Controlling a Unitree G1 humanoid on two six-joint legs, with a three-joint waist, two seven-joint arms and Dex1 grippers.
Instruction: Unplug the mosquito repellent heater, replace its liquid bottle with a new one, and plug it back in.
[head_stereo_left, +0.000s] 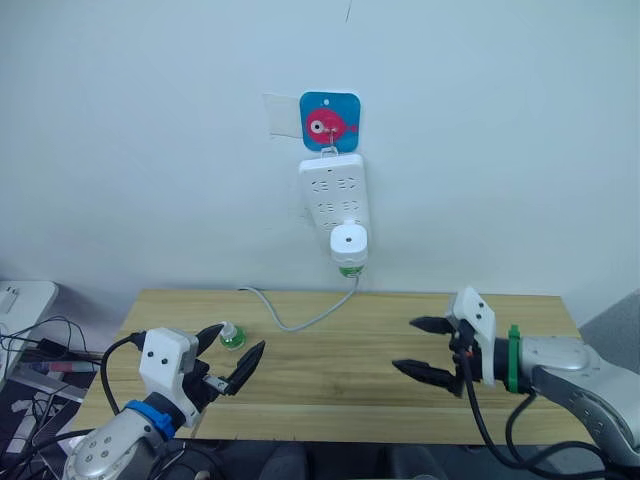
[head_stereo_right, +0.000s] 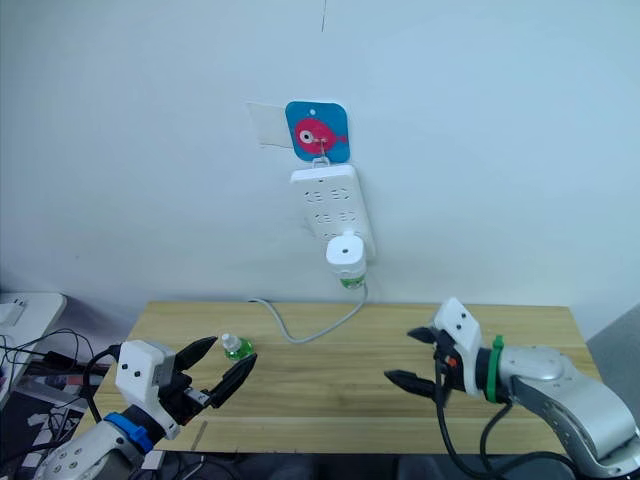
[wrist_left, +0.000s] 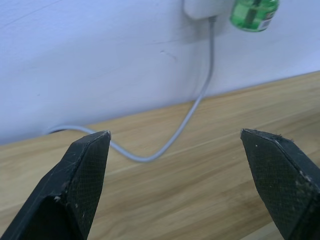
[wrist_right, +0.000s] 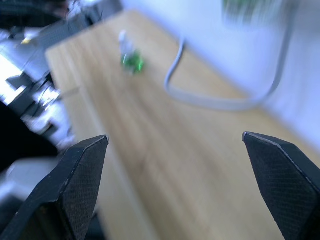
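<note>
Mosquito repellent heater, white and domed, sits plugged into the wall's power strip above the desk's far edge. We hold left gripper and right gripper spread wide. Left wrist view: grey cable curving over wood. Right wrist view: spare green bottle near the desk's left edge.

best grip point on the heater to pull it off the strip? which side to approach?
Probably the mosquito repellent heater's white body, pinched across its left and right flanks, approached head-on from the table side. It sits plugged in low on the wall-hung power strip, domed face outward, green bottle below; avoid gripping that.
</note>
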